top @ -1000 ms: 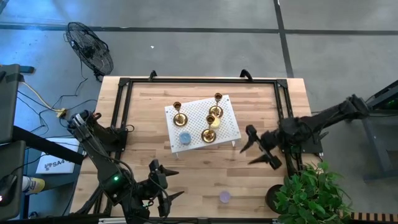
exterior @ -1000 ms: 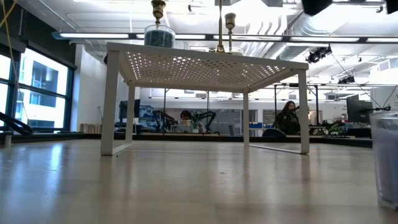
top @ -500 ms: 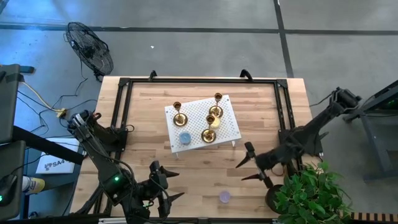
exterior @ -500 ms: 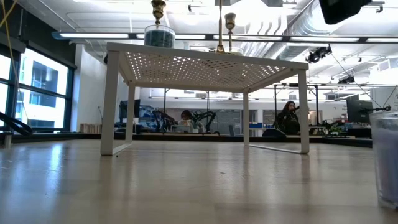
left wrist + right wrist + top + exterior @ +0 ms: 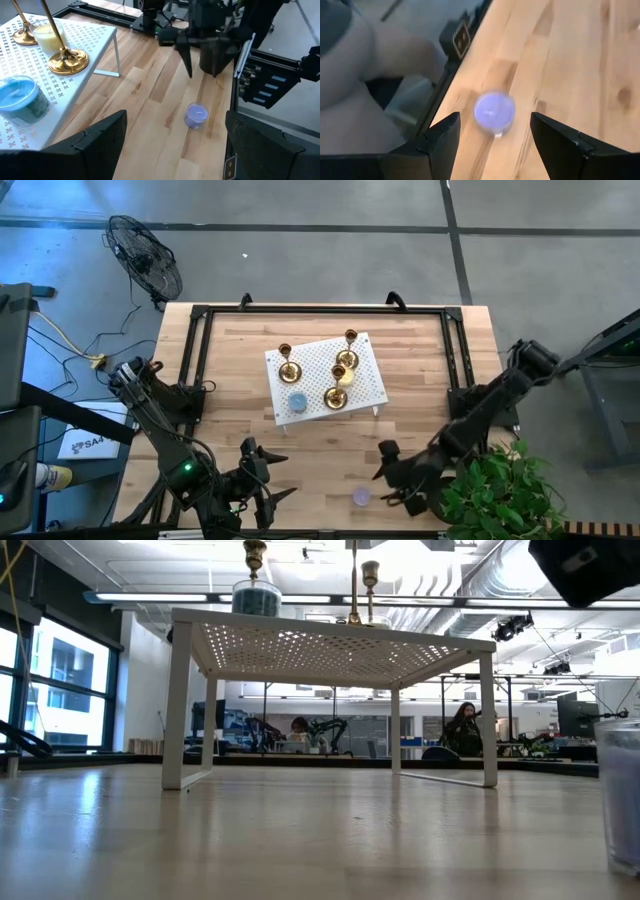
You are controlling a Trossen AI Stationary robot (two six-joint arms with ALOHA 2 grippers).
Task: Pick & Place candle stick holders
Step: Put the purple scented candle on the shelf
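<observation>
Currently we are hovering our right gripper point(image 5: 492, 142), fingers spread, over the purple candle point(image 5: 493, 111); descending carelessly risks knocking it off the table point(image 5: 300, 455) edge.

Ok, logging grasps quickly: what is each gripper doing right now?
Left gripper: open, empty, parked at the table's near edge.
Right gripper: open, empty, above the purple candle.

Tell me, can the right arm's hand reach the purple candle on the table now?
Probably yes. The right hand is open just beside the purple candle, with only bare wood between them.
</observation>
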